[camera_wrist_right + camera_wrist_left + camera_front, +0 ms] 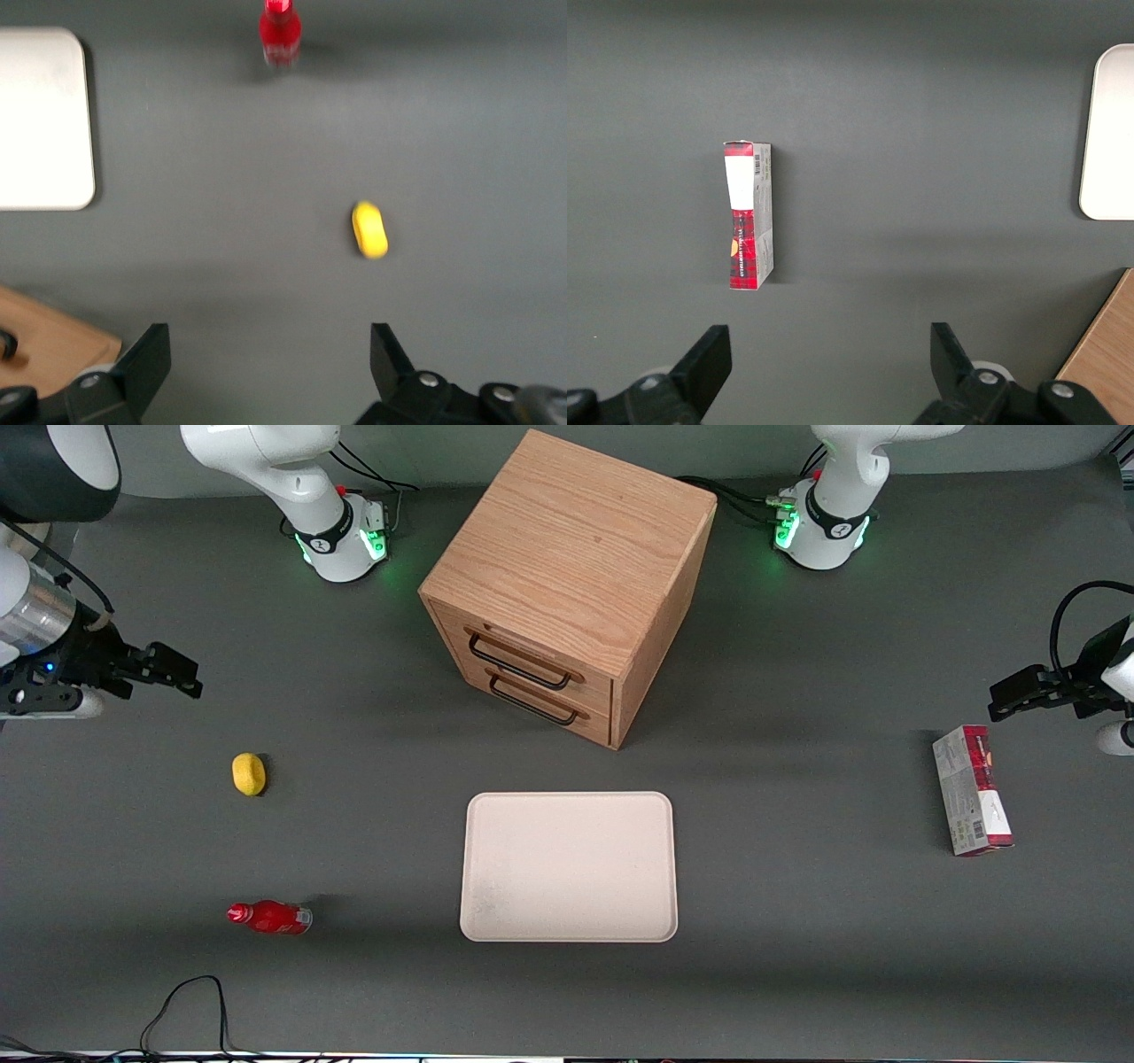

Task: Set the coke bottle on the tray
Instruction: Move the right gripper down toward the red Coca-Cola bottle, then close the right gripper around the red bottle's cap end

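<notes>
front view shows the task not yet begun: the coke bottle (pixel 269 917) stands upright on the table (pixel 797 974), well apart from the tray (pixel 568 866), toward the working arm's end. the tray carries nothing. pick-up, transfer and release all remain. the right arm's gripper (pixel 173 670) hangs above the table, farther from the front camera than the lemon (pixel 249 774) and the bottle. right wrist view shows its fingers (pixel 146 359) spread wide, holding nothing.
</notes>
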Controlling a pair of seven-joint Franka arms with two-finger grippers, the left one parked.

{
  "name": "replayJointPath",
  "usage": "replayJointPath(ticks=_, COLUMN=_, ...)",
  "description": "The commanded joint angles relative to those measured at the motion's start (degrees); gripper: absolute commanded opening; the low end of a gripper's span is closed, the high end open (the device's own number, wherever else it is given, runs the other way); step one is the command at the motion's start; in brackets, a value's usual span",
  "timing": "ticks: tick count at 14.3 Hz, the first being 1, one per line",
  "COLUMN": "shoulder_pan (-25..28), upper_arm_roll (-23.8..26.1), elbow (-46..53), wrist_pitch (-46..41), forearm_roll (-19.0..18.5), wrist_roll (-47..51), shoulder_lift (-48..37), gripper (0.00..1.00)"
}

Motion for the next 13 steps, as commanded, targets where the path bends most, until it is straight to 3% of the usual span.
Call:
replayJointPath(ticks=1, shoulder_pan=-2.28, upper_arm_roll=0.67, elbow=12.36, wrist_pitch=1.93, forearm_roll=-0.89, wrist_roll=0.90, shoulder_lift=12.45, gripper=1.00)
replayJointPath(ticks=3, shoulder_pan=-2.64, upper_arm_roll=0.94, elbow=23.18, wrist_pitch=1.93, forearm_roll=0.69, wrist_roll=0.73, shoulder_lift=22.92, gripper=1.00)
replayJointPath(ticks=6, shoulder_pan=-3.52, upper_arm_roll=1.55, elbow=31.47, wrist_pitch=4.81, forearm_roll=2.28, wrist_roll=0.29, shoulder_lift=33.83, gripper=1.00)
replayJointPath(ticks=13, shoulder_pan=-4.58, upper_arm_roll=2.34, elbow=31.75, wrist_pitch=21.86, forearm_roll=2.11, wrist_roll=-5.87, shoulder_lift=46.69, gripper=1.00)
